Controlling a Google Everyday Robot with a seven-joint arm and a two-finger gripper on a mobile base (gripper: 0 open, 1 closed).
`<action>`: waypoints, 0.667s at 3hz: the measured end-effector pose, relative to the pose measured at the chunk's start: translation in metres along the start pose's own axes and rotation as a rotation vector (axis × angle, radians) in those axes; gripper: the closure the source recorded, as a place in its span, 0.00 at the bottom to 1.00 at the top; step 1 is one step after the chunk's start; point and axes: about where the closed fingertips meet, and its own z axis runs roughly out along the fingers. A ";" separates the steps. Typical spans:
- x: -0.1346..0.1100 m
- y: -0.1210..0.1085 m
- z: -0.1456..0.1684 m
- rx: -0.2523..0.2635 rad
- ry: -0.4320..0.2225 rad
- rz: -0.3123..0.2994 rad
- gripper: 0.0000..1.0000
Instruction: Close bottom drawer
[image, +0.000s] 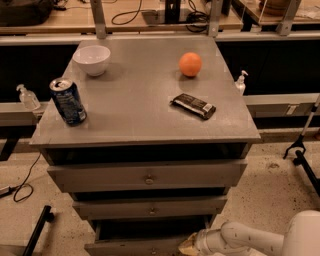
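Note:
The grey cabinet has three drawers in its front. The bottom drawer (132, 248) is the lowest one and stands pulled out, with a dark gap (150, 229) showing above its front at the frame's bottom edge. Its knob is partly in view. My gripper (188, 245) is at the end of the white arm (240, 239) that comes in from the bottom right. It sits at the right end of the bottom drawer's front and seems to touch it.
On the cabinet top (140, 105) stand a white bowl (92, 59), a blue soda can (68, 101), an orange (190, 64) and a dark snack bar (194, 105). The middle drawer (150, 208) and top drawer (147, 176) are above. A black stand leg (300, 150) is at the right.

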 end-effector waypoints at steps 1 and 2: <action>0.000 0.000 0.000 0.000 0.000 0.000 1.00; 0.000 0.000 0.000 0.000 0.000 0.000 1.00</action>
